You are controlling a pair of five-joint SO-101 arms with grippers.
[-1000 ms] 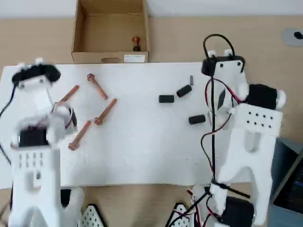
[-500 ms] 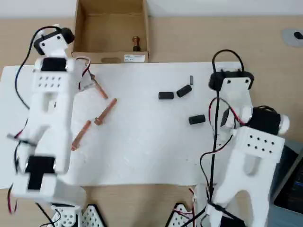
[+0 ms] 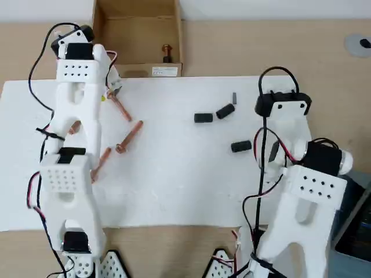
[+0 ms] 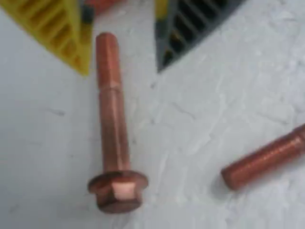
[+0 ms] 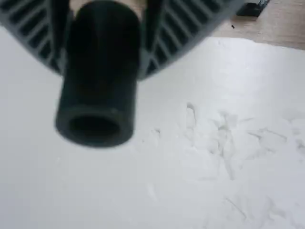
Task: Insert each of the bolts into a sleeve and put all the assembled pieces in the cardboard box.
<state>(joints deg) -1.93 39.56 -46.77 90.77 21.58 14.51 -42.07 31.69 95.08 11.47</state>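
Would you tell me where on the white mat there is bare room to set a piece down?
The middle of the mat is bare, between the bolts and the sleeves, down to its near edge. It is crowded around the bolts and around the sleeves.

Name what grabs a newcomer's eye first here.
The left gripper, fingers open, straddles a copper flanged bolt lying on the white foam sheet near the brown cardboard box. The right gripper clamps a black cylindrical sleeve over the sheet's right side.
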